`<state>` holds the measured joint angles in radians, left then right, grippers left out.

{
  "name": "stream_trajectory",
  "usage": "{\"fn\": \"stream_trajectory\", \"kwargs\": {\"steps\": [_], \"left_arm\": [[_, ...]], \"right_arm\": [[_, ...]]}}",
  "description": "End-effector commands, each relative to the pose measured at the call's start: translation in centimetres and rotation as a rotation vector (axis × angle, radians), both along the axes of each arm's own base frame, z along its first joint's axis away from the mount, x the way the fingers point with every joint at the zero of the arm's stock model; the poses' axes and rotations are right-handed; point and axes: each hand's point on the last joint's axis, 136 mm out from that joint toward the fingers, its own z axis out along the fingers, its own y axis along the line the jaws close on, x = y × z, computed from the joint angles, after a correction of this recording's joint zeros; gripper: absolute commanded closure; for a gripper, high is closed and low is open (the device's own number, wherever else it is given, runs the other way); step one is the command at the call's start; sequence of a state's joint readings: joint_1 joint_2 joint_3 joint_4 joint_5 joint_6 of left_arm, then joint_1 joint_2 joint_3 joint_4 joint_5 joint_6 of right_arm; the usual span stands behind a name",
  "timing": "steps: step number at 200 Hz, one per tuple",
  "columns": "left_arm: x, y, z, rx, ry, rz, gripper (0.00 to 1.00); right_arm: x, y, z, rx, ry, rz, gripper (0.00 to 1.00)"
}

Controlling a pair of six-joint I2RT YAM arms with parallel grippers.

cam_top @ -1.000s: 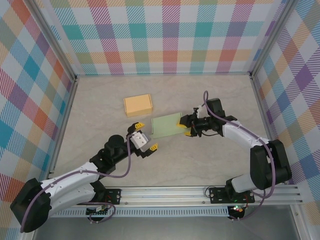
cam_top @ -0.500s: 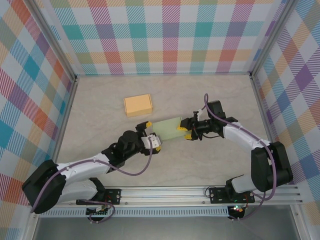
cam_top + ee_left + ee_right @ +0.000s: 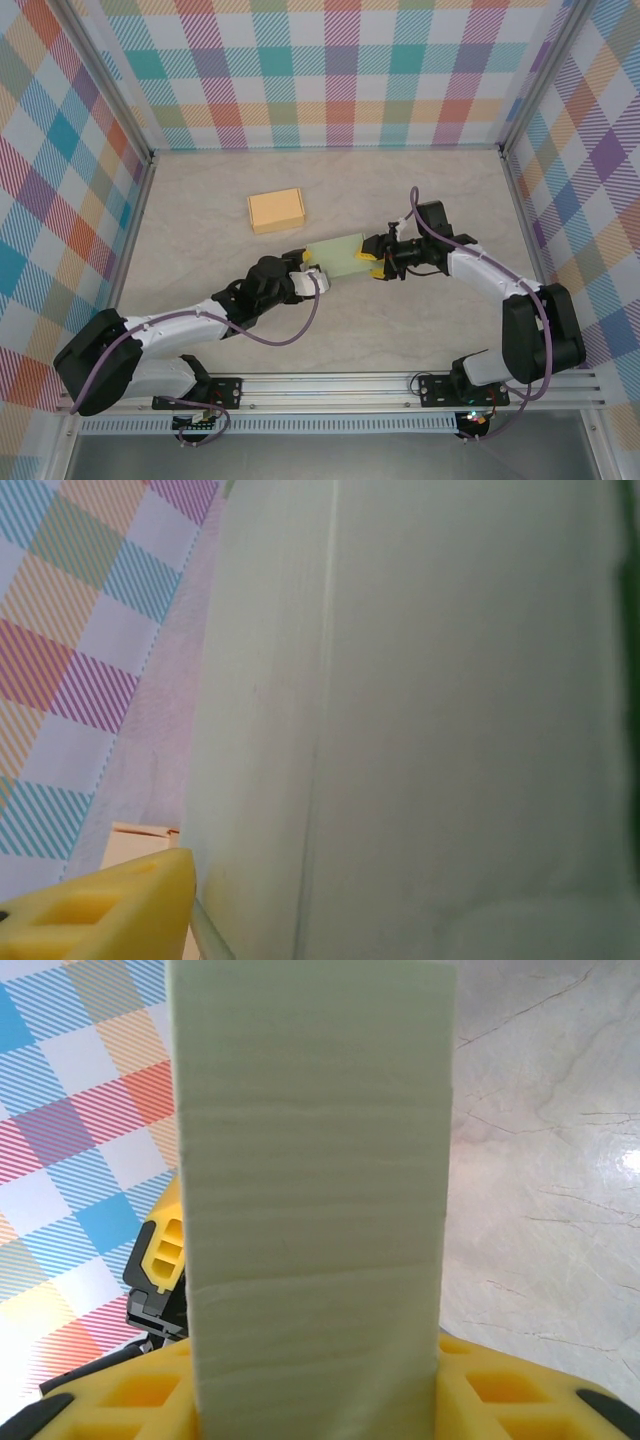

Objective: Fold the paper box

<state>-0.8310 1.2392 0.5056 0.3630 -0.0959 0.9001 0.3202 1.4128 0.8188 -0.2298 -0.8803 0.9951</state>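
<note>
- Set against the left edge of the pale green paper box: the left gripper, one yellow finger just beside the box in the wrist view. Still partly spread, though impossible to tell whether pinching.
- Stretched between the two arms over the middle of the table, a formed box with depth, its side walls standing.
- Pinched at the right edge by the right gripper, with yellow pads on either side of the box in the wrist view.
- Judged late in the job: box taken up between both arms, already folded into shape.
- Underneath, a pale marbled table, with a small orange box lying apart, behind and to the left of the green one.
- All around, plaid walls on three sides, and along the near edge an aluminium rail carrying the arm bases.
</note>
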Motion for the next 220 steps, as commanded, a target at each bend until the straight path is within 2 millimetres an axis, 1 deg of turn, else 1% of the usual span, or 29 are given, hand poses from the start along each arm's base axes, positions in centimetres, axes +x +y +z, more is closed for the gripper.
{"fn": "stream_trajectory", "kwargs": {"steps": [1,13,16,27,42,59,76,82,100,106,128,137,152,180,187,190,207,220], "left_arm": [[-0.1,-0.8,1.8,-0.036,0.002,-0.015,0.41],[-0.3,-0.7,1.7,-0.027,0.021,-0.018,0.43],[-0.4,-0.6,1.7,-0.026,0.023,-0.017,0.46],[-0.6,-0.6,1.6,-0.022,0.042,-0.022,0.51],[-1.0,-0.6,1.5,-0.014,0.077,-0.030,0.53],[-1.8,-0.6,1.2,-0.005,0.120,-0.052,0.53],[-2.4,-0.4,0.7,0.023,0.170,-0.062,0.53],[-2.6,-0.2,0.6,0.032,0.184,-0.062,0.53],[-3.0,0.3,0.2,0.039,0.244,-0.056,0.53],[-3.1,0.5,0.0,0.037,0.271,-0.056,0.53],[-4.1,0.7,-0.6,0.016,0.390,-0.085,0.53],[-4.5,0.6,-0.8,0.003,0.441,-0.108,0.53],[-4.6,0.5,-1.2,-0.004,0.510,-0.121,0.52],[-4.2,0.0,-2.2,0.006,0.611,-0.125,0.52],[-3.8,-0.2,-2.4,0.007,0.622,-0.126,0.52],[-4.1,0.0,-2.9,0.025,0.654,-0.121,0.52],[-3.7,-0.2,-3.8,0.035,0.702,-0.121,0.50],[-3.2,-0.3,-4.5,0.036,0.719,-0.113,0.50]], "right_arm": [[-0.8,0.0,-0.9,0.004,0.044,0.023,0.54],[-0.7,0.0,-1.1,0.001,0.047,0.024,0.53],[-0.8,0.0,-1.2,0.000,0.047,0.025,0.52],[-0.7,0.0,-1.4,-0.006,0.047,0.024,0.51],[-0.7,-0.1,-1.7,-0.017,0.048,0.023,0.45],[-0.5,-0.4,-1.8,-0.037,0.039,0.017,0.35],[-0.2,-1.1,-1.8,-0.062,0.021,0.006,0.19],[0.0,-1.5,-1.8,-0.076,0.009,-0.004,0.13],[0.6,-3.2,-1.5,-0.129,-0.031,-0.050,0.04],[0.9,-3.9,-1.3,-0.149,-0.047,-0.069,0.00],[1.3,-6.4,-0.5,-0.240,-0.118,-0.138,0.01],[1.3,-7.2,-0.1,-0.281,-0.152,-0.154,0.00],[1.2,-8.2,0.7,-0.351,-0.226,-0.156,0.00],[0.6,-9.2,2.5,-0.414,-0.392,-0.136,0.00],[0.4,-9.4,2.9,-0.423,-0.431,-0.128,0.04],[0.3,-9.4,3.0,-0.423,-0.447,-0.122,0.05],[-0.3,-9.1,4.0,-0.421,-0.555,-0.079,0.10],[-0.7,-8.8,4.2,-0.440,-0.627,-0.046,0.15]]}}
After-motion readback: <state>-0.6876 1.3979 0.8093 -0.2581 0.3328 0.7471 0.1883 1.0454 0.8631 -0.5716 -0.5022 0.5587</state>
